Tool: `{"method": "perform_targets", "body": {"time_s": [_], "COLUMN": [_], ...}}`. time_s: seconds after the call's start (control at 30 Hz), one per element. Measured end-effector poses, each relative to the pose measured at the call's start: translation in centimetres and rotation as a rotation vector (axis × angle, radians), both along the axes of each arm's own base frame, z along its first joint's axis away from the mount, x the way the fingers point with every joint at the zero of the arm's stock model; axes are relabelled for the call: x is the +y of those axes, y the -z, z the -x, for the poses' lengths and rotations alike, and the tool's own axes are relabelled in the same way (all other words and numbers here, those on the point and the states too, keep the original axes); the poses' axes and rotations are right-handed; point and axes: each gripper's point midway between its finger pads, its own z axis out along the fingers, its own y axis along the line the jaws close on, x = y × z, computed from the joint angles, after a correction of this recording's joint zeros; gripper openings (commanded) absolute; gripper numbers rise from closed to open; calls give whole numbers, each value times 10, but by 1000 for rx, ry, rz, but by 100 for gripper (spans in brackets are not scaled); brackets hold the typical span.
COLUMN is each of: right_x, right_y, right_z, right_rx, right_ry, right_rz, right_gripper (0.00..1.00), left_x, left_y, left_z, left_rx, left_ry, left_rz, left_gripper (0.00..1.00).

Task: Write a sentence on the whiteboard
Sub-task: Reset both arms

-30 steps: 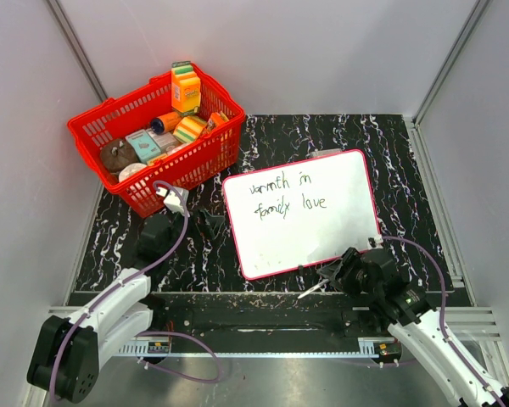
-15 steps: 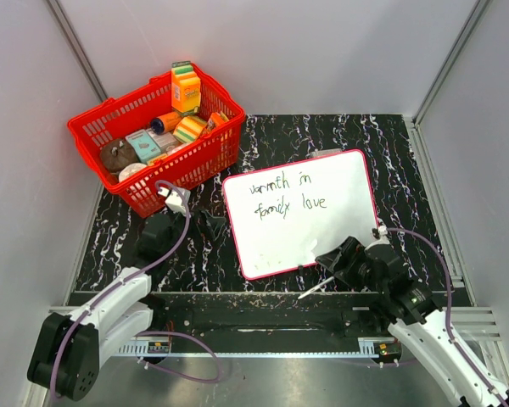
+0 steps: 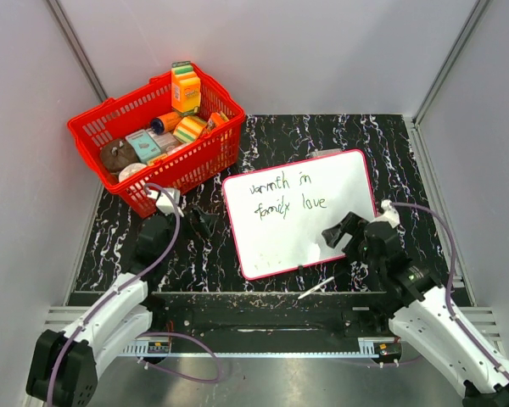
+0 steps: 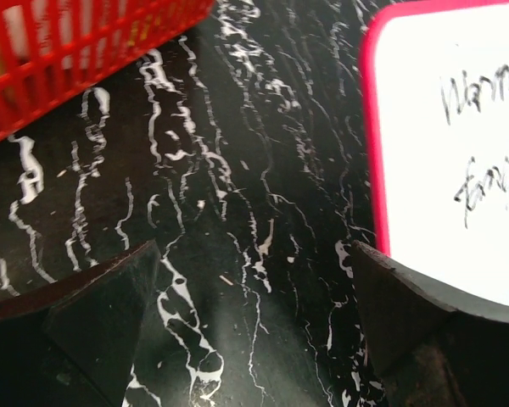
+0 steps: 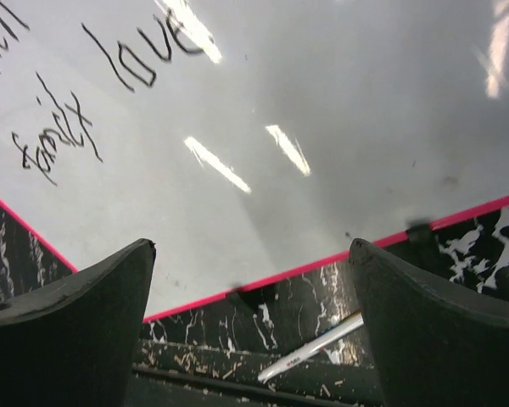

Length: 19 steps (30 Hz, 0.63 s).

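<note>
Whiteboard (image 3: 322,233) is lying flat on the surface (image 3: 390,153), right of the red basket (image 3: 93,129), carrying two written lines. Judging it stiff, light, slick-faced: pinching the pink frame edge is looking safest. Left tool (image 4: 254,246) and right tool (image 5: 253,246) are standing apart, gripping nothing; pen (image 3: 316,289) is lying loose just beside the board's near edge.
</note>
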Motion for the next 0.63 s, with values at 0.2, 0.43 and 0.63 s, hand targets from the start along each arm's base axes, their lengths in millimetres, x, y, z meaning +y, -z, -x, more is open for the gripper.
{"method": "perform_targets", "body": {"time_s": [0.2, 0.43, 0.63], "right_x": [-21, -49, -61], "right_y": [-41, -102, -101], "right_z": [-33, -65, -76], "right_rx": [-183, -501, -697], "right_ry": [76, 153, 147], "right_rz": [136, 324, 516], "right_gripper": [100, 99, 100], "left_x": [24, 44, 56], "left_y": [-2, -10, -20], "left_z": [-4, -9, -14], "left_rx": [35, 35, 1], "left_ry": [-155, -276, -343], "left_rz": [-4, -17, -33], "left_gripper": [99, 99, 99]}}
